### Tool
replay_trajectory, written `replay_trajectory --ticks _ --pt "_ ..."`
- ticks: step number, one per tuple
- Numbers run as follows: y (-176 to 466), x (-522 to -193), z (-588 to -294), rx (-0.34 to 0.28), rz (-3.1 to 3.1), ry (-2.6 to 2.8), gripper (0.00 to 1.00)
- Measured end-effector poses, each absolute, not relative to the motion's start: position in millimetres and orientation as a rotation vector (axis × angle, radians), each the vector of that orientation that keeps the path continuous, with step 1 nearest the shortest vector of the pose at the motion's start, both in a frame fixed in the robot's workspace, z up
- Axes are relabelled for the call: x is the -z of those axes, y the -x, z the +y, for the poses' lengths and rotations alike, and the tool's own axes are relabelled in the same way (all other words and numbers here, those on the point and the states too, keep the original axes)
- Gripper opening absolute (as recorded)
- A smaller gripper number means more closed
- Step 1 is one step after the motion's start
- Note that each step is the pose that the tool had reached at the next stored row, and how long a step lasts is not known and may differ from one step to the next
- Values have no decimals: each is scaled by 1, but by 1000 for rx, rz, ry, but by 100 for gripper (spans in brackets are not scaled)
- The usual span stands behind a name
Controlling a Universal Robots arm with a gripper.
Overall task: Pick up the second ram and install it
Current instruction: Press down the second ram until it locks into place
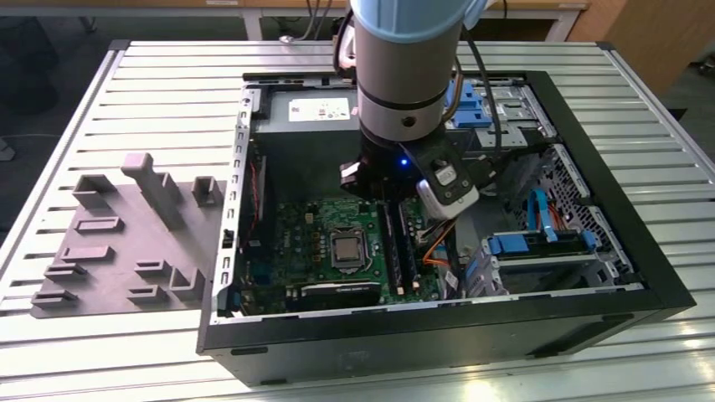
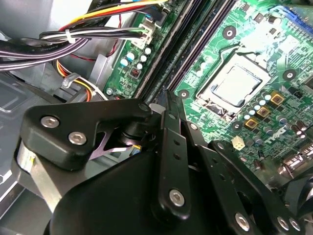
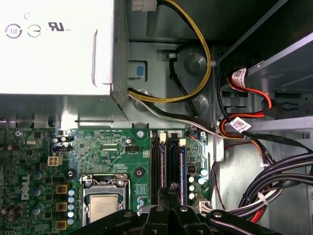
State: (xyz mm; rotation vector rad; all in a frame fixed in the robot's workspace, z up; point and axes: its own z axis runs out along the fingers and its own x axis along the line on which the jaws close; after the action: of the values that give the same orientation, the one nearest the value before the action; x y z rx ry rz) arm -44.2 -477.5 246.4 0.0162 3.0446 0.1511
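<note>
End effector (image 2: 166, 105) pressing second ram (image 3: 173, 161) into motherboard (image 3: 107, 152).

Silver-grey arm (image 1: 404, 75) with pale-blue joint cap; black, silver-screwed end effector (image 2: 168, 105) linkages.

Round certification symbols are printed on the grey power supply (image 3: 54, 44) beyond the gripper (image 3: 168, 196) jaws. White lettering is stamped on the motherboard (image 3: 105, 147) beside them, and a printed tag (image 3: 238, 77) is wrapped around a red cable (image 3: 261, 98); its print is too small to be made out.
</note>
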Motion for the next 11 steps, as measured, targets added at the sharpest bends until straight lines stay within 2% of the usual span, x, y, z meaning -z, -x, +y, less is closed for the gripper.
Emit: replay_trajectory --ticks 11 --pt "44 -246 -473 -151 3045 -16 11"
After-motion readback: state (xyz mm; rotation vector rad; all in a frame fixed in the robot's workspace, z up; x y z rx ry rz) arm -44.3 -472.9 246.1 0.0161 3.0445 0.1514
